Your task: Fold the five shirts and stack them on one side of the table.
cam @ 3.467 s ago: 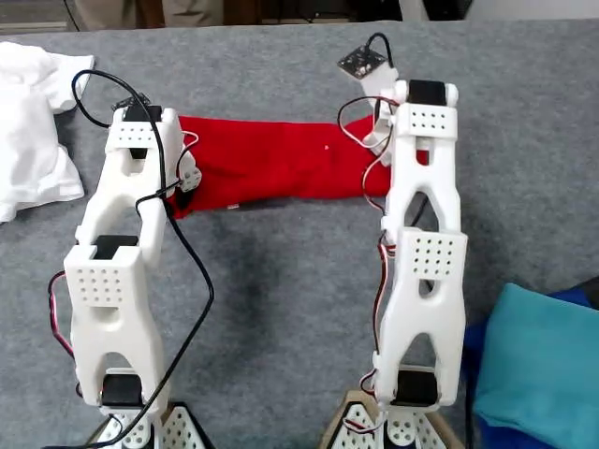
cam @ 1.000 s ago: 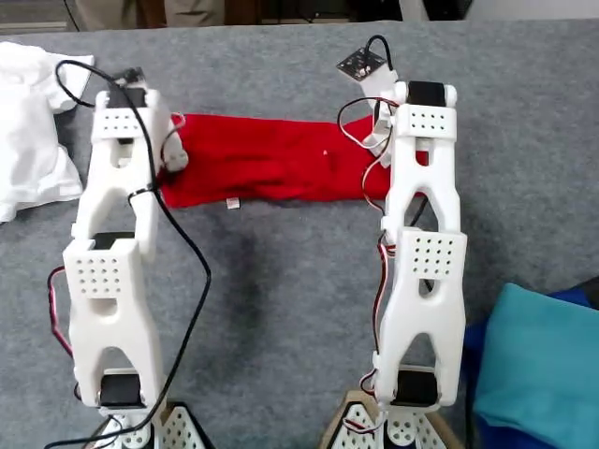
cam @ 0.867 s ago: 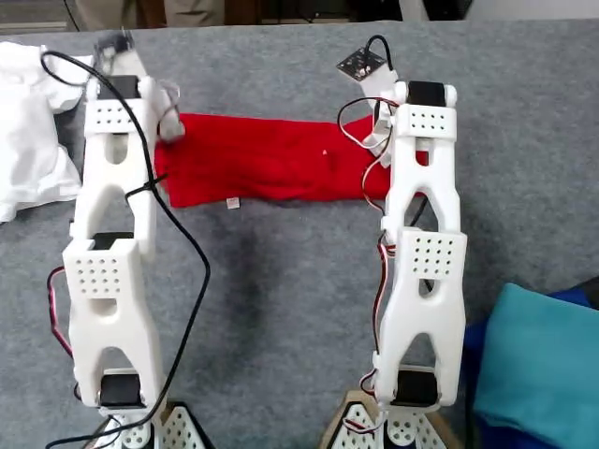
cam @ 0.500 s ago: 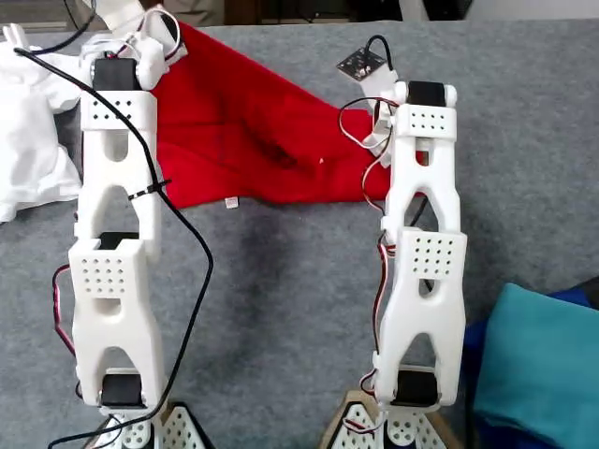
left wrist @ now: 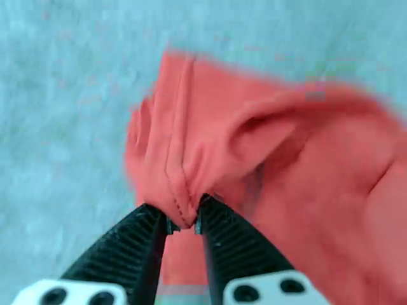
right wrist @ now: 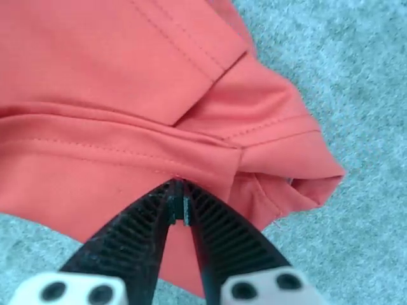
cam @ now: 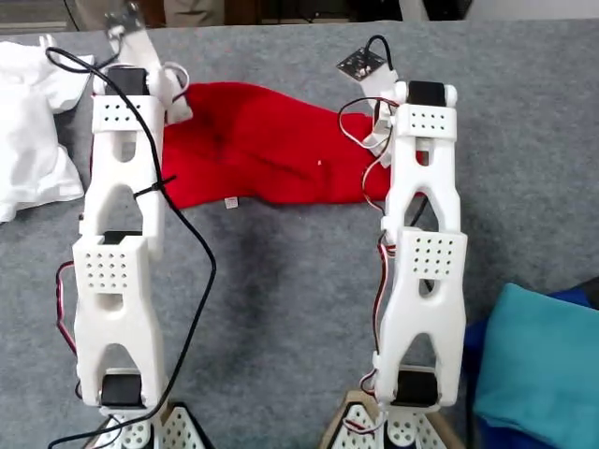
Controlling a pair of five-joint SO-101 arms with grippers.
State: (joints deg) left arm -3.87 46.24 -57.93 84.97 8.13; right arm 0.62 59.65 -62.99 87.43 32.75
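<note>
A red shirt [cam: 271,150] lies across the middle of the grey table [cam: 281,299], stretched between the two arms. My left gripper [left wrist: 183,219] is shut on a bunched seam at the shirt's left end, held toward the far edge of the table [cam: 173,94]. The cloth [left wrist: 286,165] drapes away from it in loose folds. My right gripper [right wrist: 180,206] is shut on a folded hem at the shirt's right end, low over the table. The red cloth [right wrist: 127,76] spreads flat beyond its fingers.
A heap of white shirts [cam: 33,122] lies at the far left edge. A folded teal shirt [cam: 543,365] sits on something blue at the near right. A black cable [cam: 192,253] hangs along the left arm. Bare table lies between the arms' bases.
The left gripper carried the shirt's left end up and toward the far edge, then lowered a little, so the red cloth now spreads wider. The right arm has kept still.
</note>
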